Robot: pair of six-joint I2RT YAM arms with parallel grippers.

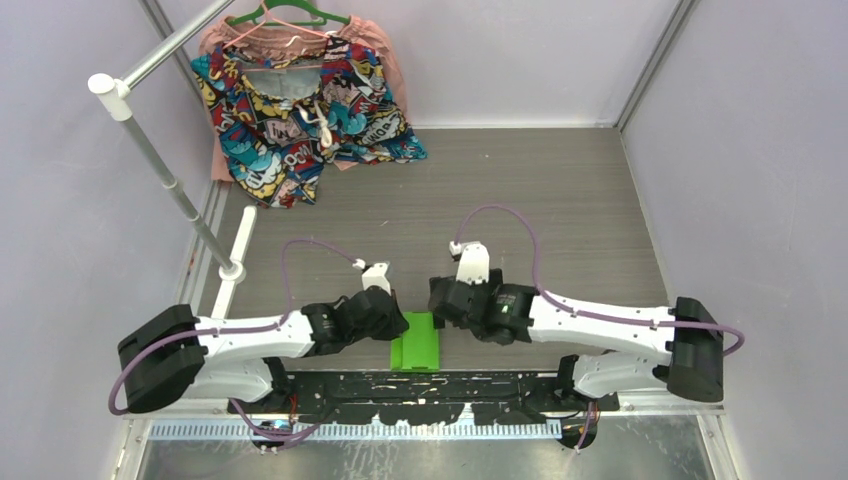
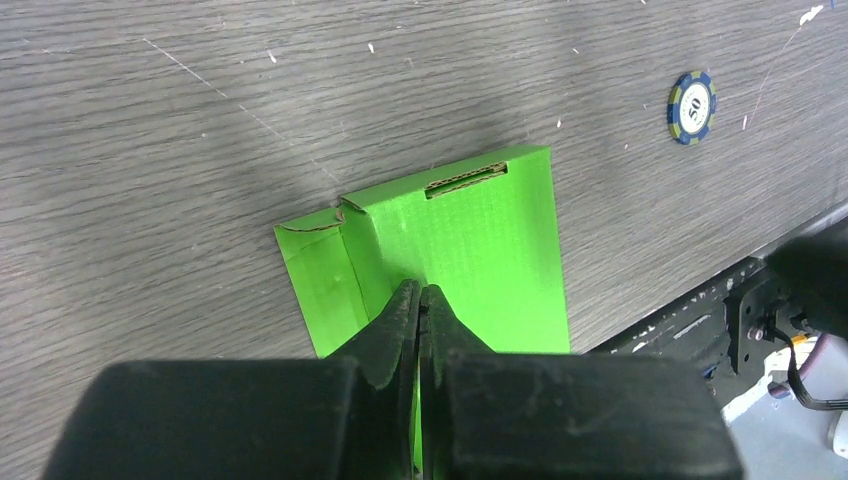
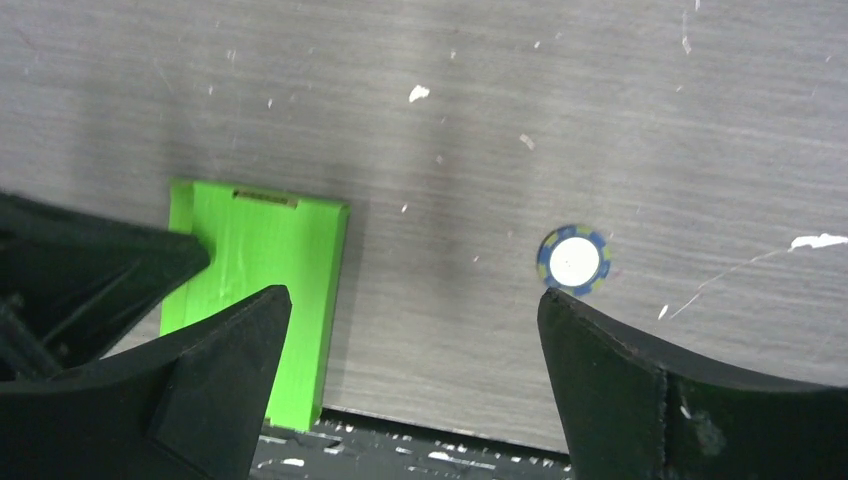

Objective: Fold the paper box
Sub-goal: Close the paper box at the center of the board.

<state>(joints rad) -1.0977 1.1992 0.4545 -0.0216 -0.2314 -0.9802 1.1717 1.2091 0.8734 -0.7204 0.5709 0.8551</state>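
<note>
Lime-green card, the paper box (image 1: 416,342) lies flat at 6 o'clock on the wood-grain table (image 1: 560,200), between the two grippers, and its near end reaches the table's near edge by the black mounting rail (image 1: 440,385). In the left wrist view its far edge shows one narrow slot (image 2: 466,180) with brown card exposed, and one side flap (image 2: 318,285) spreads out at 9 o'clock of the main panel. The left gripper (image 2: 420,292) has its fingers pressed together, with the tips over the box's top panel. Whether they pinch any card I cannot tell. The right gripper (image 3: 410,298) stands with its fingers spread wide above bare table, holding nothing, and the box's long right edge sits just by its left finger (image 3: 225,365). One blue-and-white poker chip (image 2: 691,106) lies apart from the box at 2 o'clock in the left wrist view, and it is marked "50". The widest room for moving lies toward 12 o'clock, between the grippers and the patterned garment (image 1: 300,110). That garment hangs at 11 o'clock with one green hanger (image 1: 290,15), beside the white rail (image 1: 150,150), and its comic lettering is too small to read.
</note>
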